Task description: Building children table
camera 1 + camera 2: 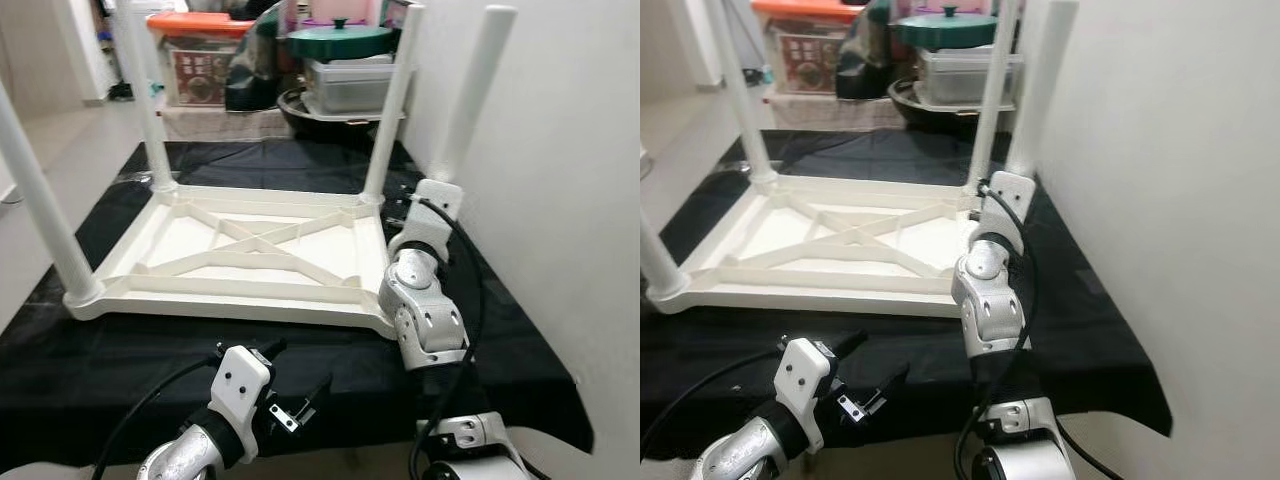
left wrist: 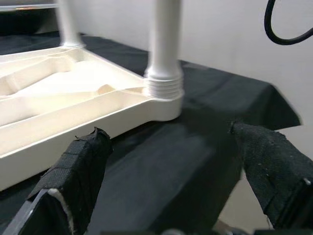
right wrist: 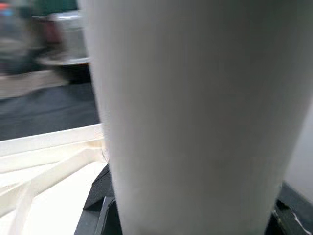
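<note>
Tabletop, cream moulded plastic with crossed ribs, lies upside down on a black cloth, its smooth white round legs pointing up, and its 3 o'clock edge runs close along a plain white wall while bare floor lies open at 9 o'clock. Right gripper reaches to the near-right leg at the corner, which looms so near in the wrist view that I cannot tell how its fingers stand; the left gripper hovers at 6 o'clock over the cloth's front edge, fingers spread apart. Bins and a green lidded pot crowd 12 o'clock, cut off.
</note>
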`<state>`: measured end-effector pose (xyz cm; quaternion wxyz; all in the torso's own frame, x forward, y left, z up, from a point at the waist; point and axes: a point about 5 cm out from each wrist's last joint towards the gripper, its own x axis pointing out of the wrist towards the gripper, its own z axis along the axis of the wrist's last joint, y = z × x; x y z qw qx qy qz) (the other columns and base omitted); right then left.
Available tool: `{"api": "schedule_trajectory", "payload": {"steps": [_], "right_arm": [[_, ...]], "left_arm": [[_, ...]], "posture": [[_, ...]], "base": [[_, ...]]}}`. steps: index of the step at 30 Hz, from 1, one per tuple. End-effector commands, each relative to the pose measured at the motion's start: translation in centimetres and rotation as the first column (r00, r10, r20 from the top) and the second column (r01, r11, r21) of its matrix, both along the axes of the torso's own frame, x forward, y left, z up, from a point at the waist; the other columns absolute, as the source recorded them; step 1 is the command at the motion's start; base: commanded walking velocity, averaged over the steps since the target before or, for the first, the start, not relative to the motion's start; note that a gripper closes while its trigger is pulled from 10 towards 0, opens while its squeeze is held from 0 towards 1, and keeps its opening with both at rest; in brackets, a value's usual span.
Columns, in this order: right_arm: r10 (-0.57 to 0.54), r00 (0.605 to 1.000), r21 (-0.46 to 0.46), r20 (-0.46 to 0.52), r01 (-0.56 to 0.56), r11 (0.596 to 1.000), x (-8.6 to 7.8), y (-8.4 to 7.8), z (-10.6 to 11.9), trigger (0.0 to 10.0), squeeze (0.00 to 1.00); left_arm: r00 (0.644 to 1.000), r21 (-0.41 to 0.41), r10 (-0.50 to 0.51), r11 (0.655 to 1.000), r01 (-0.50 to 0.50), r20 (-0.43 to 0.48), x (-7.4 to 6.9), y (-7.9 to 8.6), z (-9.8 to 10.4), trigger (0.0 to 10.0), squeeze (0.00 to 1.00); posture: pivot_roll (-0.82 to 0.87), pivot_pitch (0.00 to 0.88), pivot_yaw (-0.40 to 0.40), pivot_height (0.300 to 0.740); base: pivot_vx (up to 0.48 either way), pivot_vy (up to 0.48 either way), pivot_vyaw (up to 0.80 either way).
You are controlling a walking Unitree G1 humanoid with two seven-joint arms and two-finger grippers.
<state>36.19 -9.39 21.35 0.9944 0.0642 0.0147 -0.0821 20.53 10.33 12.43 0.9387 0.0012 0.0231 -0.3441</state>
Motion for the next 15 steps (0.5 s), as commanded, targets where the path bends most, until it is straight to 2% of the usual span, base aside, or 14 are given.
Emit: {"api": "schedule_trajectory", "payload": {"steps": [1, 3, 8, 10, 11, 13, 15], "right_arm": [[0.207, 0.960, 0.135, -0.190, -0.183, 0.974, -0.51, 2.21, -4.61, 10.0, 0.00], [0.303, 0.935, 0.166, -0.185, -0.275, 0.947, -0.54, 2.33, -4.72, 10.0, 0.00], [0.370, 0.913, 0.156, -0.173, -0.345, 0.925, -0.49, 2.14, -4.85, 10.0, 0.00], [0.462, 0.875, 0.171, -0.145, -0.438, 0.883, -0.53, 2.21, -4.94, 10.0, 0.00], [0.545, 0.827, 0.146, -0.137, -0.527, 0.837, -0.53, 2.32, -5.06, 10.0, 0.00], [0.645, 0.751, 0.108, -0.139, -0.636, 0.764, -0.53, 2.39, -5.18, 10.0, 0.00], [0.645, 0.751, 0.108, -0.139, -0.636, 0.764, -0.53, 2.39, -5.18, 10.0, 0.00]], "left_arm": [[1.000, 0.000, 0.001, 1.000, -0.001, 0.003, 0.10, -0.16, -0.13, 10.0, 0.00], [1.000, 0.000, 0.001, 1.000, -0.001, 0.004, 0.12, -0.15, -0.13, 10.0, 0.00], [1.000, 0.000, 0.000, 1.000, 0.000, 0.007, 0.14, -0.19, -0.13, 10.0, 0.00], [1.000, -0.002, 0.000, 1.000, 0.000, 0.009, 0.15, -0.21, -0.11, 10.0, 0.00], [1.000, 0.000, 0.002, 1.000, -0.002, 0.010, 0.16, -0.17, -0.09, 10.0, 0.00], [1.000, 0.003, 0.004, 1.000, -0.004, 0.012, 0.16, -0.06, -0.07, 10.0, 0.00], [1.000, 0.003, 0.004, 1.000, -0.004, 0.012, 0.16, -0.06, -0.07, 10.0, 0.00]], "posture": [[0.04, 0.037, -0.028, 0.740], [0.04, 0.033, -0.029, 0.740], [0.04, 0.029, -0.031, 0.740], [0.04, 0.029, -0.031, 0.740], [0.05, 0.027, -0.035, 0.740], [0.05, 0.025, -0.036, 0.740], [0.05, 0.025, -0.036, 0.740]], "base": [[0.000, 0.000, 0.00], [0.000, 0.000, 0.00], [0.000, 0.000, 0.00], [0.000, 0.000, 0.00], [0.000, 0.000, 0.00], [0.000, 0.000, 0.00], [0.000, 0.000, 0.00]]}}
